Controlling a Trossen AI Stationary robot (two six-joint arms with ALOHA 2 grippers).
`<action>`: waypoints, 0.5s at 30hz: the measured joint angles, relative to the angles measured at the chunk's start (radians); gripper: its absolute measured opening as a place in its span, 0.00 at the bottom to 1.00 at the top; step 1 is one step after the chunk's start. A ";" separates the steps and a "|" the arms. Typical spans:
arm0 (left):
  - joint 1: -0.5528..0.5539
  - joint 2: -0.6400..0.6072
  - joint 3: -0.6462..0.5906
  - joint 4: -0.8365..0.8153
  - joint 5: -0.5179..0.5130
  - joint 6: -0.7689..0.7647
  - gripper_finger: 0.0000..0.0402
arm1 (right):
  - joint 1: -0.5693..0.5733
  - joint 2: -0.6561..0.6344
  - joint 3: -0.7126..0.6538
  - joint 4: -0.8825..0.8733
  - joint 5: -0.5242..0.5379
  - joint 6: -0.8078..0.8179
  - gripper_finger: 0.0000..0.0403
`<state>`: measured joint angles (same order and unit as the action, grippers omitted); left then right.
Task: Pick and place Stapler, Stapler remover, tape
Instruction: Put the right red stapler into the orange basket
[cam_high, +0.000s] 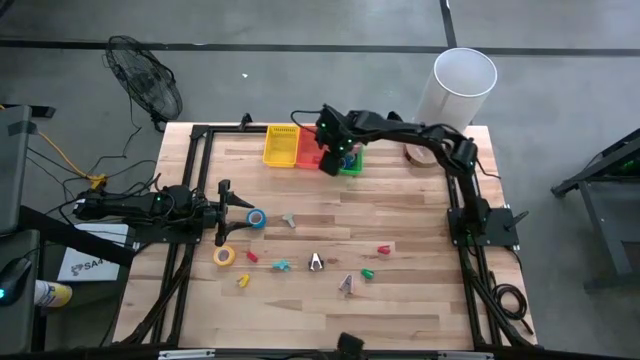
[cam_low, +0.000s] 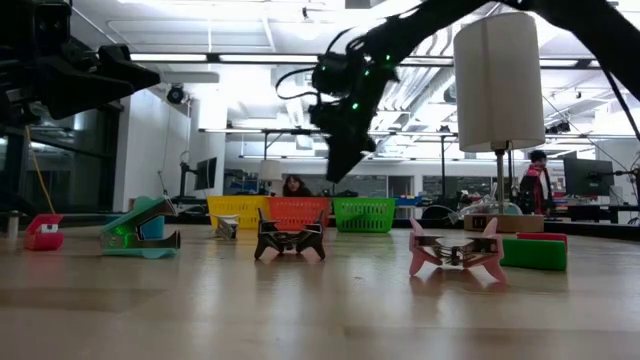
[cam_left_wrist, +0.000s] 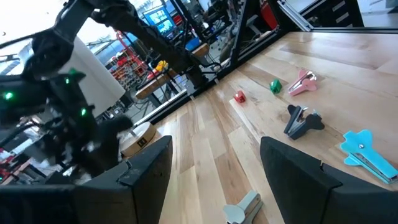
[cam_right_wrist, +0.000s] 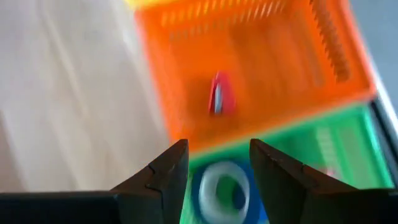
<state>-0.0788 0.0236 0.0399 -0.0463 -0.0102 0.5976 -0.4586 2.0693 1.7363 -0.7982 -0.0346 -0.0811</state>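
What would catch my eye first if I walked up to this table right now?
Probably the three bright baskets at the far edge, yellow, orange and green, with the right hand hanging open above them. A blue tape roll lies in the green one right below it. Colourful little office tools dot the wooden table, and the left hand waits beside another blue tape roll.
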 joint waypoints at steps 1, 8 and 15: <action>0.000 0.000 0.000 0.000 0.000 0.000 0.59 | 0.005 -0.013 0.000 -0.037 0.000 0.005 0.40; 0.000 0.000 0.000 0.000 0.000 0.000 0.59 | 0.071 -0.089 0.000 -0.238 0.000 0.056 0.40; 0.000 0.000 0.000 0.000 0.000 0.000 0.59 | 0.169 -0.104 -0.009 -0.361 0.001 0.098 0.40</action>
<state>-0.0790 0.0237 0.0399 -0.0463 -0.0105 0.5976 -0.2893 1.9654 1.7272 -1.1597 -0.0339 0.0168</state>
